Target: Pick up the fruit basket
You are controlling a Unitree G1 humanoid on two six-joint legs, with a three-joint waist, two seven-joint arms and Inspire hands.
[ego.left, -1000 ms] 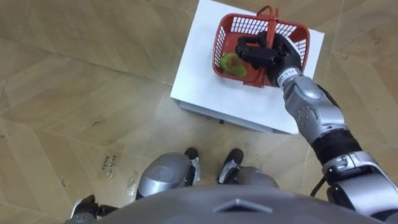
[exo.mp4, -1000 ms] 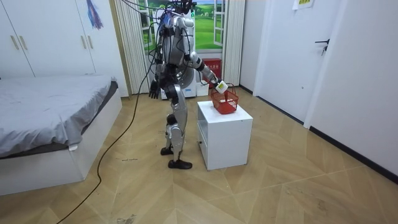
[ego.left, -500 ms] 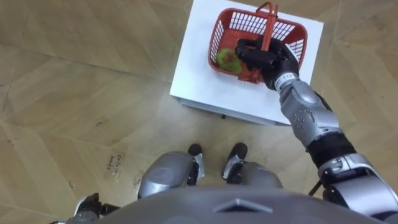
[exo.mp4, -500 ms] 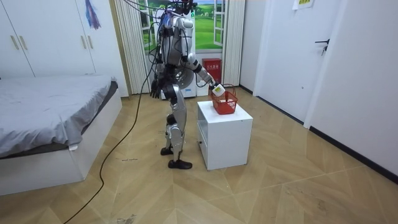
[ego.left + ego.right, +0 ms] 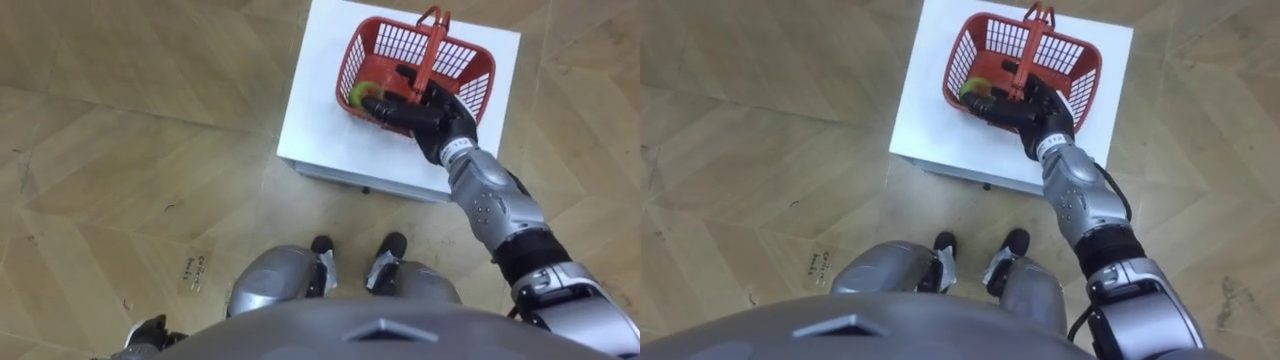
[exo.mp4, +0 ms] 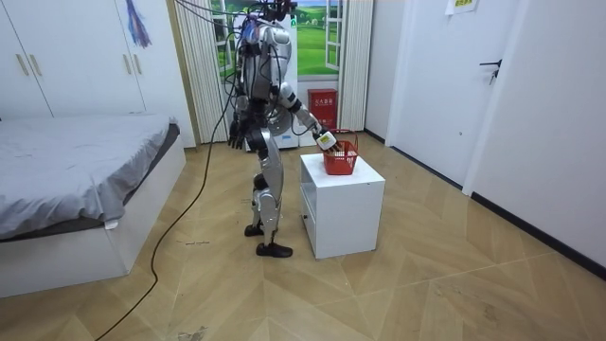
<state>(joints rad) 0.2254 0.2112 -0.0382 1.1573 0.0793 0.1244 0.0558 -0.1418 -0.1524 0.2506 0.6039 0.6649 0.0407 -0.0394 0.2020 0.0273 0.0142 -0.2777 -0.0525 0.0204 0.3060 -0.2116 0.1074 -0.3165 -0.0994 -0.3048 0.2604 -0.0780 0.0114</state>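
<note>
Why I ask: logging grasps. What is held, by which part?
Nothing any more: the right hand lies open by the handle of the basket, fingers straight.

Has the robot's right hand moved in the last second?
Yes. In the room view the right hand has sunk lower and toward the robot, measured against the red basket on the white table.

Silver-grey rounded shells on the torso, thighs and right forearm. Black segment at the elbow, with a dark cable beside the arm. Right hand [image 5: 432,108] is black with a white wrist band. Left hand [image 5: 148,330] is dark. Black shoes. Dark cables and straps rise from the shoulders.
</note>
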